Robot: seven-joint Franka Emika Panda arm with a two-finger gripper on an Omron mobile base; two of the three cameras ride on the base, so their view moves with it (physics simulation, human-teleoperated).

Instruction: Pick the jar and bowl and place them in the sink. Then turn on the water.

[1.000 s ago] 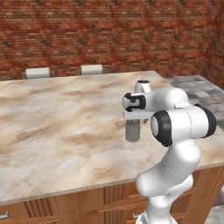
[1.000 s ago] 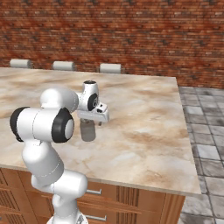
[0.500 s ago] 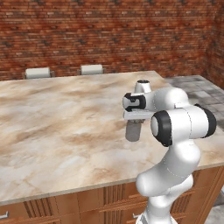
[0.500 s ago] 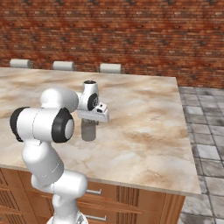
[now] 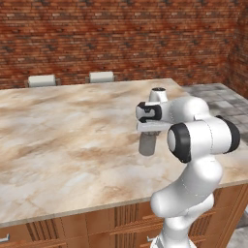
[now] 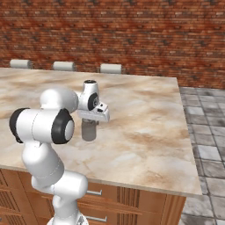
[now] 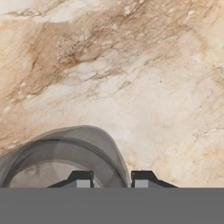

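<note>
Looking down from the base cameras, I see the small translucent grey cylindrical jar [image 5: 147, 144] standing upright on the broad marble-patterned countertop [image 5: 72, 131], directly under my white arm's two-finger gripper [image 5: 148, 133]. The hand hangs over the jar's open top, and in the right base view the jar [image 6: 89, 130] shows below the white hand block, its lower body smooth and faintly see-through against the stone.

From the hand camera the jar [image 7: 65, 155] appears as a curved grey wall with a darker ring inside it, glassy and rounded. The two small dark fingertips [image 7: 80, 179] stand either side of that wall at its right edge, one inside the rim and one outside, so the gripper [image 7: 111, 180] looks pinched onto the jar's rim with only a narrow gap between the tips. I can't tell from any of the views whether the base of the jar is off the counter.

The countertop is glossy, cream and pale grey with rust-brown veins, flat with a thin straight edge, sitting on wooden cabinets [image 6: 132, 204] with panelled fronts and slim metal handles. Beyond the counter's far edge, three pale padded chair backs [image 6: 110, 68] line up against a rough red brick wall [image 6: 132, 35]. Right of the counter lies a grey stone-tiled floor [image 6: 206, 145].
</note>
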